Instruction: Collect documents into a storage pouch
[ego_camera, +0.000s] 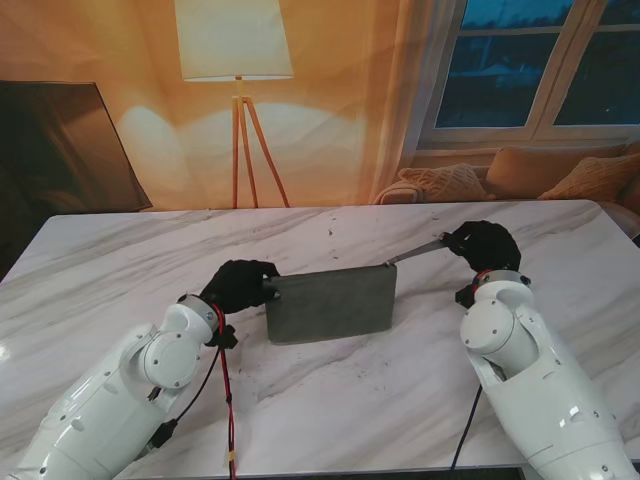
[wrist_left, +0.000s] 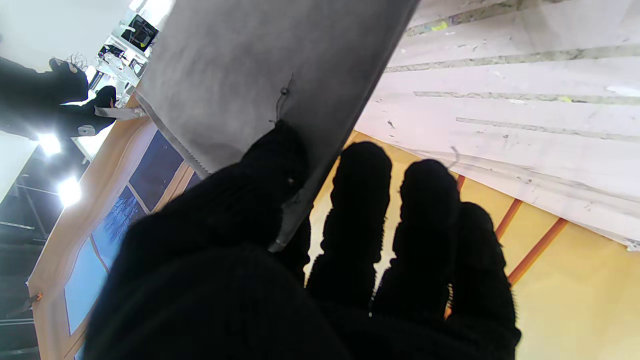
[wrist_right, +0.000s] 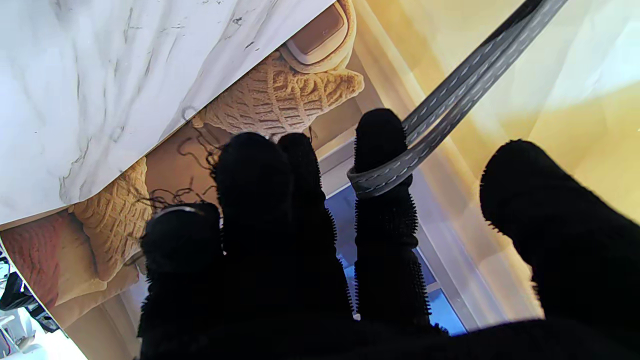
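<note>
On my left side, the left hand (ego_camera: 240, 285) in its black glove pinches the left edge of the grey pouch (ego_camera: 332, 302). In the left wrist view I see the thumb (wrist_left: 270, 165) on one face of the felt pouch (wrist_left: 260, 65) and the other fingers (wrist_left: 357, 200) behind it, so the cloth is clamped between them. A red cable (ego_camera: 226, 400) runs down along the left forearm.

The pouch is in the middle of the marble table (ego_camera: 120, 260), between my two arms. It looks lifted and tilted; I cannot tell if its near edge touches the table top.

From the right upper corner of the pouch a thin grey strap (ego_camera: 415, 252) goes tight to the right hand (ego_camera: 483, 245). In the right wrist view the strap (wrist_right: 450, 95) makes a loop around one finger (wrist_right: 382, 150), and the other fingers are straight and close together, the thumb apart. So this hand holds the strap by hooking, not by pinching.

Behind the table stand a floor lamp (ego_camera: 235, 40), and cushions (ego_camera: 445, 182) below the window.
</note>
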